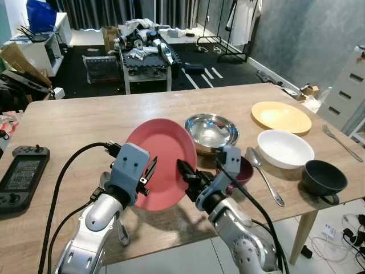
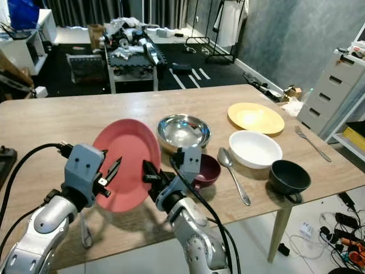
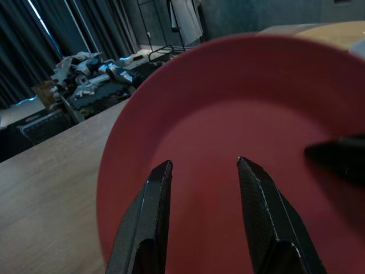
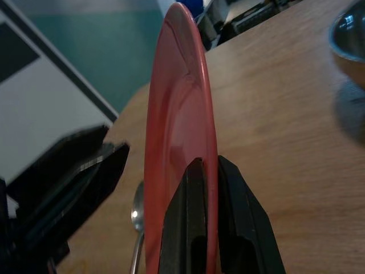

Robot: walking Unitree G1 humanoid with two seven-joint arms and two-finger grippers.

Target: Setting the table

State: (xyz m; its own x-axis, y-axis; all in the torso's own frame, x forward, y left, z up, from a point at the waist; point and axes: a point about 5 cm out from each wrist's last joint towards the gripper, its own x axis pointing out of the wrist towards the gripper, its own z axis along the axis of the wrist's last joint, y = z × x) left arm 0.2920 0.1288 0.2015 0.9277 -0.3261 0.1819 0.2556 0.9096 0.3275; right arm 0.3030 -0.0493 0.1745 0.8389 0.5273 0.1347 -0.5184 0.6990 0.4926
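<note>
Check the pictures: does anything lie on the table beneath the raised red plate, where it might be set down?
No. A spoon lies on the table to the side of the red plate, which the right gripper pinches at its rim beside the left gripper.

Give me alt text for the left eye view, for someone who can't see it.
Over a wooden table, the right claw pinches the rim of a pink plate held up on edge, while the open left claw hovers at its other side. Beyond sit a steel bowl, a yellow plate, a white bowl and a dark cup.
</note>
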